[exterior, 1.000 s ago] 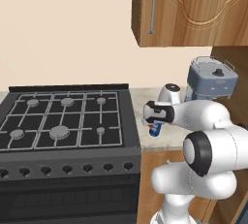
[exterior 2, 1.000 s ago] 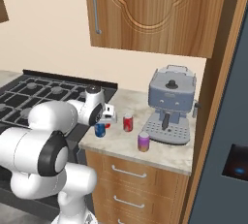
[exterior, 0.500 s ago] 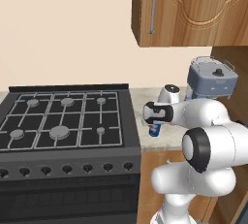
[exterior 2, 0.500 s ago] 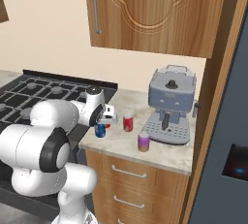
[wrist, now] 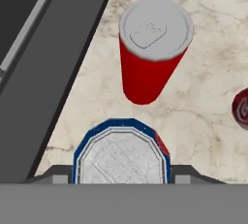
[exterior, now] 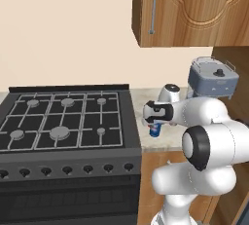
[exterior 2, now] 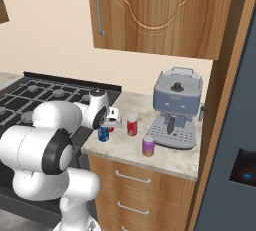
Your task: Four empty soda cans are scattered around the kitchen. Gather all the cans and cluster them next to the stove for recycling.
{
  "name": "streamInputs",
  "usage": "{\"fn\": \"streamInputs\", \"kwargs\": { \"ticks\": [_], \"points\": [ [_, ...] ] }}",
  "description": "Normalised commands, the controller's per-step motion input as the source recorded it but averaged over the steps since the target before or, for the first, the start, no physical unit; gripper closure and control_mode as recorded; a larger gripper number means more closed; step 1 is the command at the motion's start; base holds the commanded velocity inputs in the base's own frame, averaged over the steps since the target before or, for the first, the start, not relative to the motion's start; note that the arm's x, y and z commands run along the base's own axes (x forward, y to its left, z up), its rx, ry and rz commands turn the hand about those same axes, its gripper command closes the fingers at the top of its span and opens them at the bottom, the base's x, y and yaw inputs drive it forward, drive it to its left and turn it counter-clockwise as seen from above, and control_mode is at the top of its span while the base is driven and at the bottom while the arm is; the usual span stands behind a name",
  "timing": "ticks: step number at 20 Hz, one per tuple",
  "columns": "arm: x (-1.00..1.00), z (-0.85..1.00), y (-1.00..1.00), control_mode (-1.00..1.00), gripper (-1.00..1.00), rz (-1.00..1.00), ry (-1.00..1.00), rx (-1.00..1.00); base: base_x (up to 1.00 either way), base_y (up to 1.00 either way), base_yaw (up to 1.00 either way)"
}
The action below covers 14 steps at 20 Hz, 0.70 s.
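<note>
The black stove (exterior: 63, 121) (exterior 2: 30, 95) fills the left, and its dark edge (wrist: 58, 72) runs down the left of the hand view. Just right of it, a blue-and-white soda can (exterior 2: 103, 135) (exterior: 154, 130) (wrist: 121, 157) stands upright on the counter. My gripper (exterior 2: 106, 126) (exterior: 154, 124) (wrist: 120, 177) comes down over it, open around its sides. A red can (wrist: 152, 48) stands close beyond it. A reddish-pink can (exterior 2: 132, 126) (wrist: 240, 109) is a little further right. A pale pink-lilac can (exterior 2: 148, 146) stands near the counter's front.
A grey-blue coffee machine (exterior 2: 175, 110) (exterior: 213, 78) stands at the back right of the beige counter (exterior 2: 125, 150). Wooden cabinets (exterior 2: 155, 10) hang overhead and drawers sit below. A tall dark appliance (exterior 2: 240, 140) closes off the right.
</note>
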Motion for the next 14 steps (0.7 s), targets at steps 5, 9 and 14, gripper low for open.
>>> {"fn": "streamInputs", "kwargs": {
  "ticks": [5,9,14],
  "points": [
    [-0.02,0.04,-0.01,-1.0,-1.0,0.0,-0.04,0.01,0.0,0.0,0.0],
    [-0.01,0.16,-0.01,-1.0,-1.0,0.0,-0.09,0.0,0.0,0.0,0.0],
    [-0.03,0.34,-0.04,-1.0,-1.0,0.0,-0.11,0.0,0.0,0.0,0.0]
  ]
}}
